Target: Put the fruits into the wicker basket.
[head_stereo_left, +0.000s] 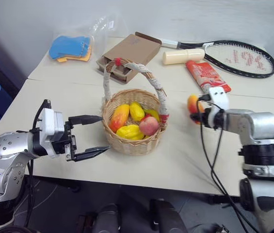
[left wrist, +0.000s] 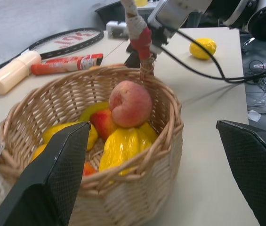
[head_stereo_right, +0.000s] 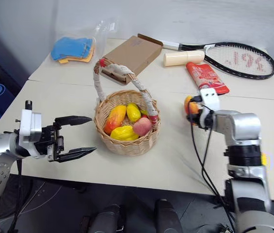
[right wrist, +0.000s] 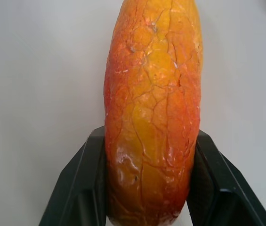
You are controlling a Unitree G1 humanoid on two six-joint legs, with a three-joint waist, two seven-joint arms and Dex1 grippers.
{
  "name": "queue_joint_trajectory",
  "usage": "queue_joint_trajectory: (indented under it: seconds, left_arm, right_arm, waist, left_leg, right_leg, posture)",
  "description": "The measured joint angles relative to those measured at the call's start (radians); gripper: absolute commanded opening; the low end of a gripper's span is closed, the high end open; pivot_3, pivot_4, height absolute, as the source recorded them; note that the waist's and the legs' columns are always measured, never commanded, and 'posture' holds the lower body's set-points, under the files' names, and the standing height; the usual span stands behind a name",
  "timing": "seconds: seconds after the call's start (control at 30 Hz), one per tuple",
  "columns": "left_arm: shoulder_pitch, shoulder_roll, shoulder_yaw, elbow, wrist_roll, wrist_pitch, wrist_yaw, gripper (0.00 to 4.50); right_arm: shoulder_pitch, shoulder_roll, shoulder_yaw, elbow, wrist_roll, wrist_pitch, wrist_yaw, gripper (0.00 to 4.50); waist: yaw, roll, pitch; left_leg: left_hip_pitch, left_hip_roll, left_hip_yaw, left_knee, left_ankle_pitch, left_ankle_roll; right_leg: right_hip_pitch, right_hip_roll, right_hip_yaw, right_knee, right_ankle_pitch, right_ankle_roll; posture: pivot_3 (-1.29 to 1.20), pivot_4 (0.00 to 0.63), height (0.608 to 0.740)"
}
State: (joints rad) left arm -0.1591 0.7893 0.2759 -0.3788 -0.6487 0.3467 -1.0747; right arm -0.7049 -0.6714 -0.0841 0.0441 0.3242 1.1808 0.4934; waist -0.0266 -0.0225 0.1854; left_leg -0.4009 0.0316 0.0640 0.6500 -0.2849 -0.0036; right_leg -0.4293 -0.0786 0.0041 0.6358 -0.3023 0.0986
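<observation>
Two tools: right (right wrist: 154, 188) clamps the mango (right wrist: 154, 108) (wrist close-up); left (head_stereo_left: 89, 137) gapes wide beside the basket (head_stereo_left: 134, 141).

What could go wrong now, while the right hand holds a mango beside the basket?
1. The right hand pinches the mango only at one end, so the long fruit might tip or slip out on the way.
2. The tall handle arches over the wicker basket; the mango could knock it.
3. The basket already holds a pile of fruits, so the mango may roll off the peach.
</observation>
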Motion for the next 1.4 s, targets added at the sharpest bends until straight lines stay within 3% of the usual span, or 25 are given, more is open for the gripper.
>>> queue_joint_trajectory:
  seconds: [0.07,0.13,0.2,0.23,0.3,0.37,0.47,0.5,0.57,0.67,0.73,0.87,1.17,1.4]
  left_arm:
    - [0.004,0.002,0.001,0.002,0.000,-0.001,-0.004,4.50]
    - [0.027,0.009,0.017,0.001,-0.001,-0.004,-0.015,4.50]
    - [0.047,0.015,0.036,0.005,-0.001,-0.007,-0.024,4.50]
    - [0.055,0.015,0.047,0.014,0.000,-0.026,-0.038,4.50]
    - [0.057,0.015,0.058,0.031,0.000,-0.050,-0.055,4.50]
    - [0.059,0.015,0.059,0.033,-0.001,-0.058,-0.067,4.50]
    - [0.068,0.016,0.060,0.031,-0.003,-0.056,-0.080,4.50]
    - [0.068,0.017,0.060,0.034,-0.012,-0.048,-0.078,4.50]
    - [0.074,0.016,0.063,0.031,-0.022,-0.034,-0.073,4.50]
    - [0.097,0.015,0.067,0.009,-0.038,-0.004,-0.050,4.50]
    - [0.116,0.014,0.082,-0.015,-0.055,0.007,-0.033,4.50]
    - [0.187,0.011,0.119,-0.054,-0.070,0.029,-0.002,4.50]
    - [0.233,0.010,0.156,-0.122,-0.100,0.046,0.044,4.50]
    - [0.196,0.005,0.141,-0.121,-0.112,0.049,0.058,4.50]
  right_arm:
    - [0.062,-0.126,-0.002,-0.073,0.050,-0.046,0.144,1.61]
    - [0.204,-0.347,0.006,-0.157,0.085,-0.130,0.356,1.61]
    - [0.307,-0.451,-0.020,-0.188,0.097,-0.201,0.492,1.61]
    - [0.455,-0.526,-0.089,-0.258,0.141,-0.272,0.662,1.61]
    - [0.570,-0.572,-0.136,-0.366,0.223,-0.310,0.836,1.61]
    - [0.576,-0.581,-0.153,-0.462,0.297,-0.308,0.898,1.61]
    - [0.435,-0.499,-0.112,-0.581,0.431,-0.251,0.854,1.61]
    - [0.346,-0.412,-0.069,-0.603,0.460,-0.223,0.790,1.61]
    - [0.235,-0.264,0.019,-0.619,0.476,-0.185,0.672,1.61]
    - [0.037,0.073,0.144,-0.554,0.444,-0.074,0.355,1.61]
    - [-0.021,0.138,0.179,-0.510,0.407,-0.029,0.236,1.61]
    - [-0.063,0.174,0.237,-0.464,0.323,-0.011,0.119,1.61]
    - [-0.040,0.148,0.344,-0.464,0.242,-0.169,0.185,4.47]
    - [0.127,0.088,0.214,-0.476,0.254,-0.576,0.466,4.47]
  waist:
    - [0.000,0.000,0.000]
    - [0.006,0.001,0.001]
    - [0.004,0.001,0.001]
    - [0.005,0.001,0.001]
    - [-0.005,0.001,0.001]
    - [-0.017,0.000,0.001]
    - [-0.026,-0.001,0.002]
    - [-0.028,-0.005,0.002]
    - [-0.029,-0.007,0.002]
    - [-0.031,-0.006,0.002]
    - [-0.014,-0.005,0.002]
    - [-0.002,-0.005,0.001]
    - [-0.007,-0.005,0.001]
    - [-0.001,-0.005,0.001]
  left_leg:
    - [0.000,0.000,0.000,0.000,-0.001,0.001]
    - [-0.002,0.000,-0.001,-0.001,-0.002,0.003]
    - [-0.002,0.001,-0.001,0.000,-0.002,0.003]
    - [-0.002,0.001,-0.001,-0.001,-0.002,0.003]
    - [0.002,0.003,0.003,0.000,-0.002,0.002]
    - [0.008,0.004,0.005,-0.001,-0.002,0.002]
    - [0.021,0.010,0.005,-0.001,-0.003,0.000]
    - [0.025,0.013,0.005,-0.003,-0.001,-0.003]
    - [0.026,0.016,0.004,-0.003,-0.001,-0.005]
    - [0.020,0.015,0.005,-0.004,-0.001,-0.009]
    - [0.007,0.016,0.000,-0.003,0.001,-0.015]
    - [-0.006,0.015,0.002,0.000,0.001,-0.017]
    - [-0.004,0.014,0.008,0.003,0.000,-0.006]
    - [0.012,0.016,0.006,-0.001,0.001,-0.007]
  right_leg:
    - [0.001,0.000,-0.001,-0.001,0.000,0.000]
    - [0.001,0.000,-0.001,-0.006,0.000,0.001]
    - [0.002,0.001,-0.001,-0.007,0.000,0.001]
    - [0.003,0.002,-0.002,-0.008,0.000,0.001]
    - [0.004,0.002,-0.002,-0.008,0.002,0.004]
    - [0.007,0.002,0.001,-0.008,0.005,0.004]
    - [0.022,0.003,-0.001,-0.015,0.005,-0.004]
    - [0.026,0.006,-0.001,-0.018,0.001,-0.018]
    - [0.027,0.006,0.003,-0.018,0.001,-0.022]
    - [0.014,0.003,0.001,-0.007,0.006,-0.015]
    - [0.000,0.003,-0.003,0.000,0.004,-0.018]
    - [-0.013,0.002,-0.003,0.009,0.003,-0.021]
    - [-0.011,0.006,-0.005,0.001,0.008,-0.012]
    - [0.006,0.015,-0.006,-0.004,0.008,-0.011]
  posture:
    - [0.00,0.150,0.740]
    - [0.00,0.150,0.740]
    - [0.00,0.150,0.740]
    - [0.00,0.150,0.740]
    - [0.00,0.150,0.740]
    - [0.00,0.150,0.740]
    - [0.00,0.150,0.740]
    - [0.00,0.150,0.740]
    - [0.00,0.150,0.740]
    - [0.00,0.150,0.740]
    - [0.00,0.150,0.740]
    - [0.00,0.150,0.740]
    - [0.00,0.150,0.740]
    - [0.00,0.150,0.740]
